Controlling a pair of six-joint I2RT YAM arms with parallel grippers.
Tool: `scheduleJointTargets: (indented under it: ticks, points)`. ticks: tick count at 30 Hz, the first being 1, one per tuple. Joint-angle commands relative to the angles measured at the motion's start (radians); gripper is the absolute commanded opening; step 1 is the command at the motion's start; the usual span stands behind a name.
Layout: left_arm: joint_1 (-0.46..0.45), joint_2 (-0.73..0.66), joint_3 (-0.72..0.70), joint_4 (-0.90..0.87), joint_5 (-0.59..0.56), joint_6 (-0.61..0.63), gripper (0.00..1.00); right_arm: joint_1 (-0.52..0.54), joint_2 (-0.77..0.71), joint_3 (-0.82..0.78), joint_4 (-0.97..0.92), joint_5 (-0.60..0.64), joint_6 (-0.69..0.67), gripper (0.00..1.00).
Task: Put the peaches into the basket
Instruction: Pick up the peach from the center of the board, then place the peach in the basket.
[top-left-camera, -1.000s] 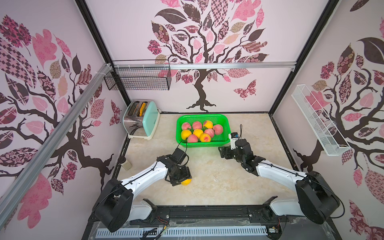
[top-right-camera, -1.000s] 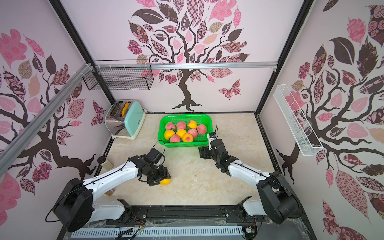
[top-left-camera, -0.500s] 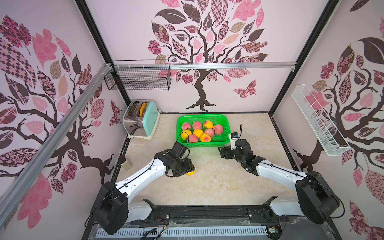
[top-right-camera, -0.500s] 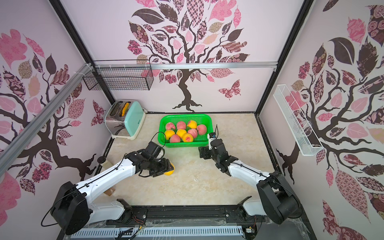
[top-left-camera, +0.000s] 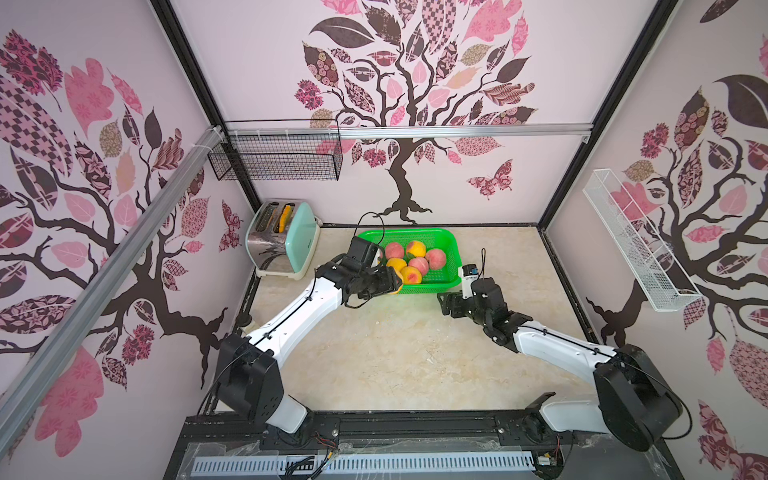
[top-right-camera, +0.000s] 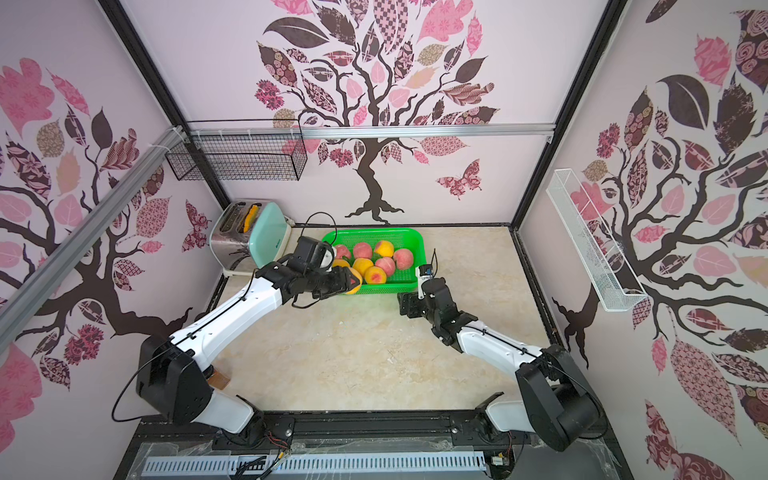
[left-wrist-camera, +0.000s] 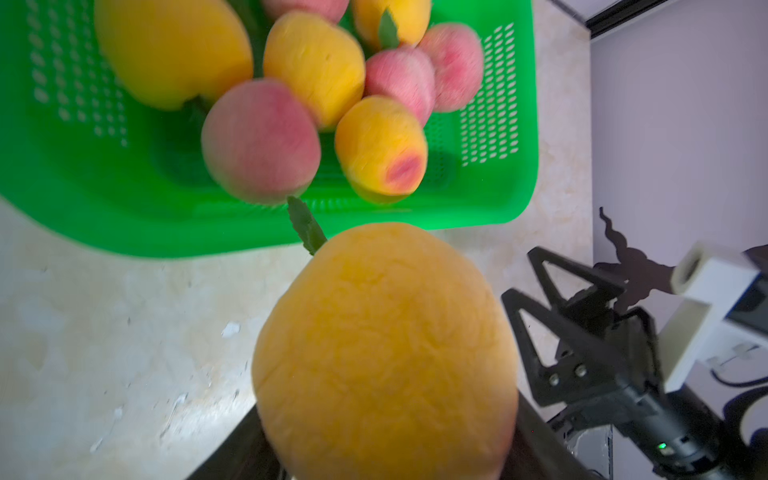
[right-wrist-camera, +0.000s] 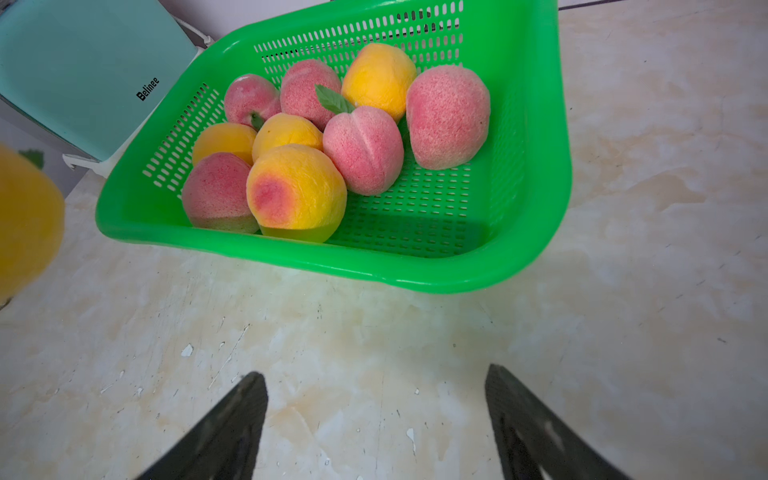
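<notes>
The green basket (top-left-camera: 415, 231) (top-right-camera: 374, 230) stands at the back of the table with several peaches (top-left-camera: 435, 258) (right-wrist-camera: 363, 149) inside, pink and yellow-orange. My left gripper (top-left-camera: 392, 282) is shut on a yellow-orange peach (top-left-camera: 398, 283) (top-right-camera: 354, 285) (left-wrist-camera: 384, 353), held just at the basket's near left rim (left-wrist-camera: 124, 232). That peach fills the lower middle of the left wrist view and hides most of the fingers. My right gripper (top-left-camera: 445, 306) (right-wrist-camera: 374, 374) hovers open and empty over the table, in front of the basket's near right corner (right-wrist-camera: 519, 266).
A mint and chrome toaster (top-left-camera: 282, 237) stands left of the basket. A black wire basket (top-left-camera: 274, 156) hangs on the back wall and a white wire rack (top-left-camera: 631, 237) on the right wall. Bare marble tabletop (top-left-camera: 395, 353) lies in front.
My left arm has lifted the yellow-orange peach off the table and carried it back to the basket's near rim. The right arm has stayed still.
</notes>
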Motion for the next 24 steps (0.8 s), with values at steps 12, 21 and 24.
scheduleJointTargets:
  ticks: [12, 21, 24]
  points:
    - [-0.054, 0.472, 0.603, -0.060, 0.117, 0.127, 0.53, -0.029, -0.021, 0.012, -0.048, 0.144, 0.054, 0.85]
    - [-0.094, 0.636, 0.736, -0.107, 0.115, 0.145, 0.54, -0.053, -0.020, 0.001, -0.036, 0.113, 0.080, 0.85]
    - [-0.099, 0.662, 0.739, -0.115, 0.115, 0.144, 0.55, -0.055, -0.023, 0.000, -0.035, 0.112, 0.079, 0.85]
